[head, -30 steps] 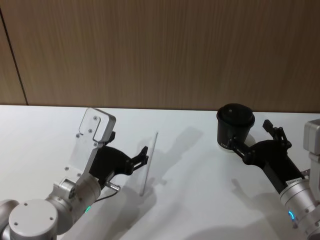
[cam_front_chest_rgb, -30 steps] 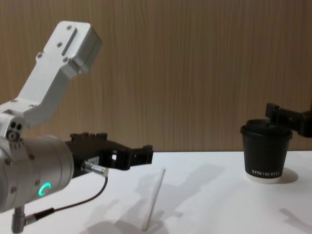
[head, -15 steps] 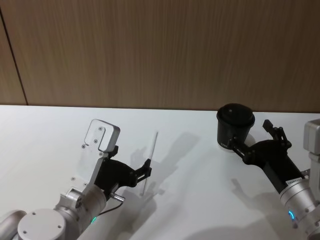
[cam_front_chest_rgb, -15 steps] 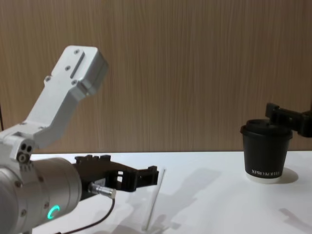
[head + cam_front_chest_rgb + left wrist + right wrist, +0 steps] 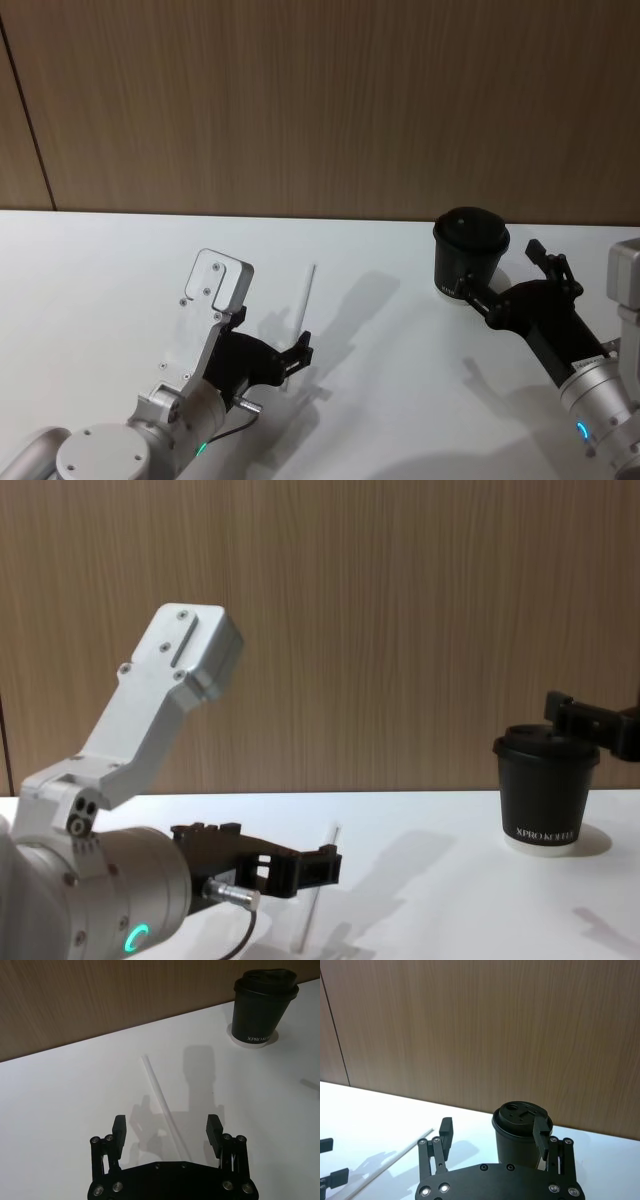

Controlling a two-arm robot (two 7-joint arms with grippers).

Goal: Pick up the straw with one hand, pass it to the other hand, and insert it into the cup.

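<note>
Head view: the left gripper [image 5: 300, 350] sits low over the near end of the straw [image 5: 307, 295], which lies flat on the white table [image 5: 100, 280], left of the cup [image 5: 470, 255] and well apart from it. The straw's far end points toward the wood-panelled wall [image 5: 320, 100].

Left wrist view: the left gripper's fingers [image 5: 119, 1127] are spread wide, one on each side of the straw [image 5: 157, 1087], and neither touches it. The cup [image 5: 262, 1010] stands upright with its lid on.

Right wrist view: the right gripper [image 5: 493, 1127] is held just beside the cup [image 5: 515, 1135] with its fingers [image 5: 446, 1127] spread and nothing between them. The straw [image 5: 395, 1160] shows farther off on the table.

Chest view: the left gripper [image 5: 320, 865] hangs close above the table in front of the straw [image 5: 308, 920]. One tip of the right gripper [image 5: 575, 718] shows at the level of the lid of the cup [image 5: 545, 800]; contact with the cup cannot be told.
</note>
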